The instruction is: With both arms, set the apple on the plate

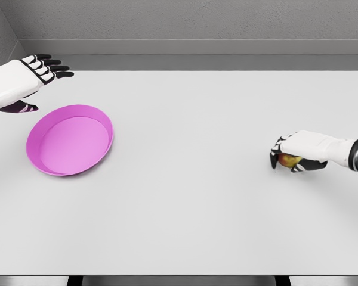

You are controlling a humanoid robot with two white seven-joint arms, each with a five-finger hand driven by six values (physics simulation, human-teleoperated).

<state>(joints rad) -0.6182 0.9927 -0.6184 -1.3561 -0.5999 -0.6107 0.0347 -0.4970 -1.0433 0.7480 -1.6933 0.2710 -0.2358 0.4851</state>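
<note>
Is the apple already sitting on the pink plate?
No. The pink plate holds nothing, and the apple is far over at the table's right side, wrapped in the right hand.

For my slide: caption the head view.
Right hand closed on the apple; left hand open beside the empty pink plate.

The plate (70, 140) lies on the left part of the table (191, 196), with nothing in it. The left hand (24, 80) hangs behind the plate at the table's far left, fingers spread and apart from the rim. Well to the right, near the table's right edge, the right hand (301, 152) rests on the table, curled over the apple (287, 160).
</note>
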